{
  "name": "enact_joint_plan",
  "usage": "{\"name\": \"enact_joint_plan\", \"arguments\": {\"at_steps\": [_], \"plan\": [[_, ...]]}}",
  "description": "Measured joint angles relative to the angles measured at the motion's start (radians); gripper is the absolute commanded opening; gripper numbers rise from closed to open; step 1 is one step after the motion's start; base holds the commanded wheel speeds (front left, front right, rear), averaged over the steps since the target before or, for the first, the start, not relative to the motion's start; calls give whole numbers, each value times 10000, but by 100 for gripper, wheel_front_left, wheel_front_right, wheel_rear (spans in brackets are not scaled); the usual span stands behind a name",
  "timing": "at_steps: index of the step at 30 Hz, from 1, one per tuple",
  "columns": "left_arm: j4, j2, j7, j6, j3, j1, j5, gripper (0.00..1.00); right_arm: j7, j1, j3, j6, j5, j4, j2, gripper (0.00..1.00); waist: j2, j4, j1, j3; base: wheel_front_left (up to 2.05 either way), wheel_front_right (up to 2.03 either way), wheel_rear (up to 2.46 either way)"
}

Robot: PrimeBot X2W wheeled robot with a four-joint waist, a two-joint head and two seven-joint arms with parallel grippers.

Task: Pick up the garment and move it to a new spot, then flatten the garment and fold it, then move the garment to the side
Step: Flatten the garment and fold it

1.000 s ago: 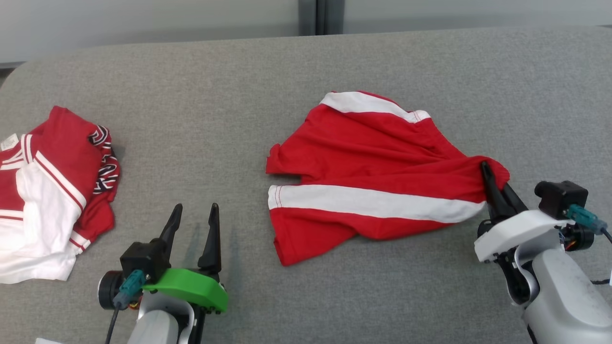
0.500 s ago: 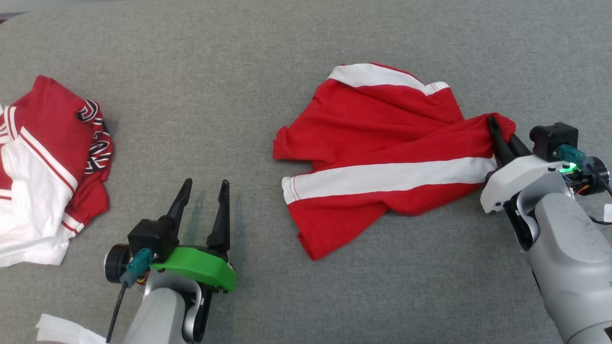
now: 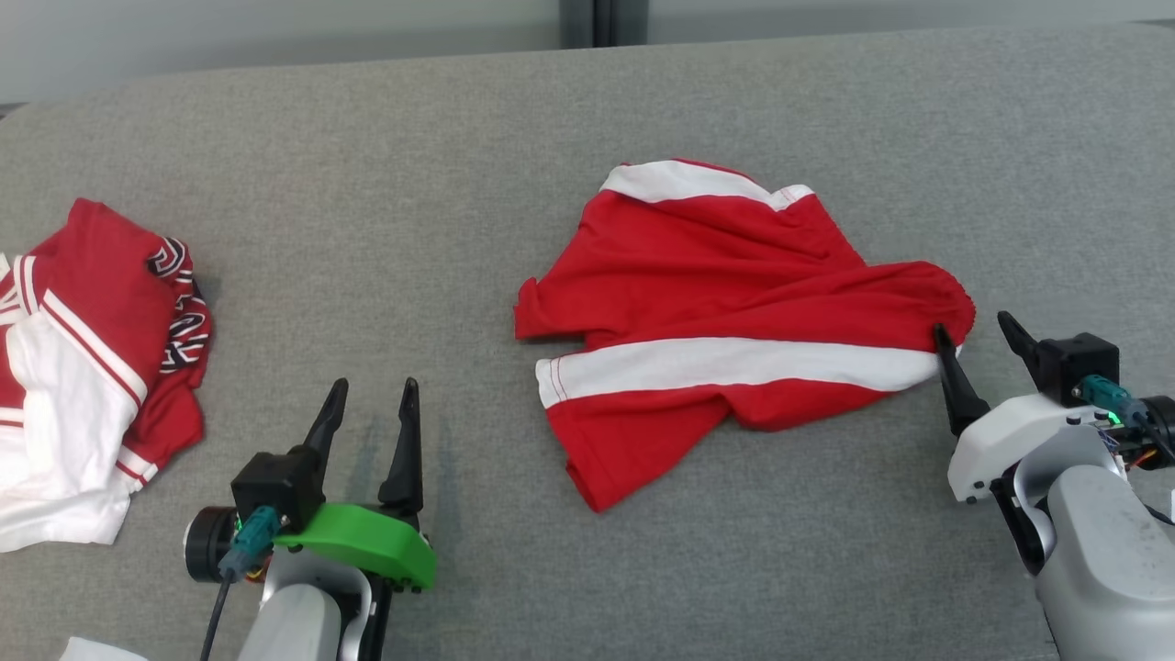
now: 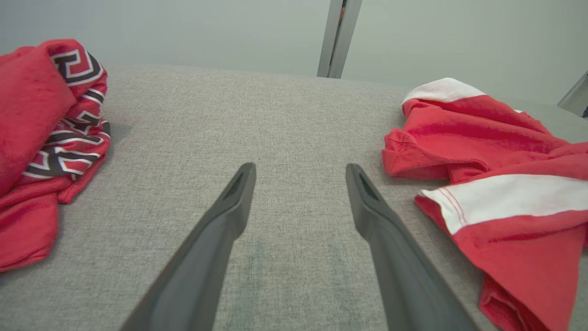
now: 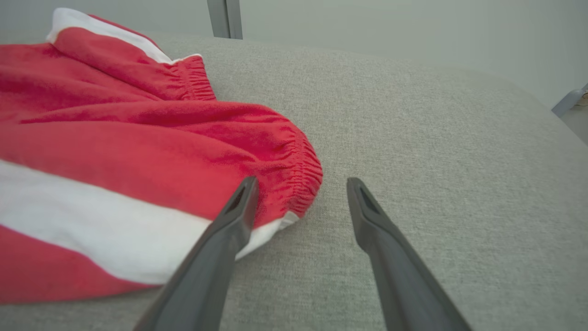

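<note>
The garment [image 3: 725,285] is red, with a broad white stripe running left to right across its near half and a second white band along its far edge. It lies rumpled, not flat, on the grey counter [image 3: 386,184], right of the middle, with deep folds across its red middle. Its right end is a gathered elastic edge, bunched and slightly raised. A red corner at the near left points toward the robot.
</note>
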Motion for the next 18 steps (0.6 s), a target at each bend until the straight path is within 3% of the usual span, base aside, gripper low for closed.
{"name": "enact_joint_plan", "arguments": {"at_steps": [3,12,18], "plan": [[-46,-4,0,0,104,112,111,100,0,272,-142,0,-140,-430,-6,100,0,-80,0,-229,0,0,0],[-769,-4,-2,134,314,605,790,100,2,1163,-464,0,-623,-3260,591,100,0,-168,0,-824,0,0,0],[-1051,-2,0,192,330,1275,938,100,-12,2084,-644,0,-698,-3762,861,100,0,-135,0,-1251,0,0,0]]}}
